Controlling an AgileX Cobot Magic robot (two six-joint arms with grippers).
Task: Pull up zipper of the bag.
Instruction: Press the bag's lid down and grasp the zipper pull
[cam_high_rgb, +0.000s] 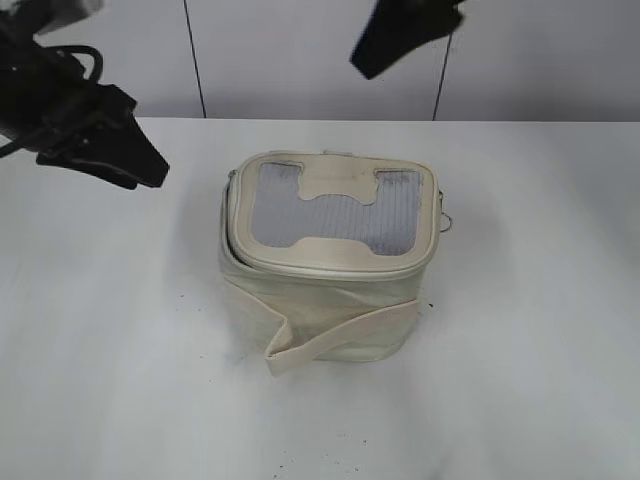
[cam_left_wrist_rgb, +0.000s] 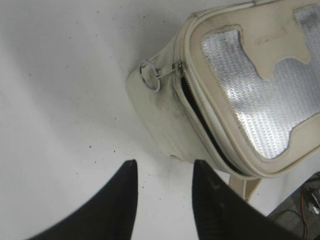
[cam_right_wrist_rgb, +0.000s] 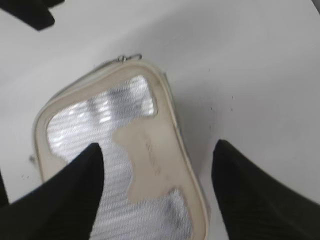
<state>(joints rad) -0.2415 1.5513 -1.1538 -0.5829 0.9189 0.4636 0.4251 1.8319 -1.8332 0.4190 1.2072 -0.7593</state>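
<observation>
bag (cam_high_rgb: 325, 270) upright mid-worktop (cam_high_rgb: 520, 350), lid gaping | zipper (cam_left_wrist_rgb: 200, 117) open down left side, ring pull (cam_left_wrist_rgb: 149, 76) at far-left corner | left hand (cam_left_wrist_rgb: 162, 172) spread, empty, just short of pull, nearer | right hand (cam_right_wrist_rgb: 157, 150) spread wide, empty, above lid

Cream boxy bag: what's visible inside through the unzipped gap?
Only darkness. The small cream faux-leather bag shows a narrow black slit along its open cream zipper track under the lid; any contents are hidden by the lid and walls.
</observation>
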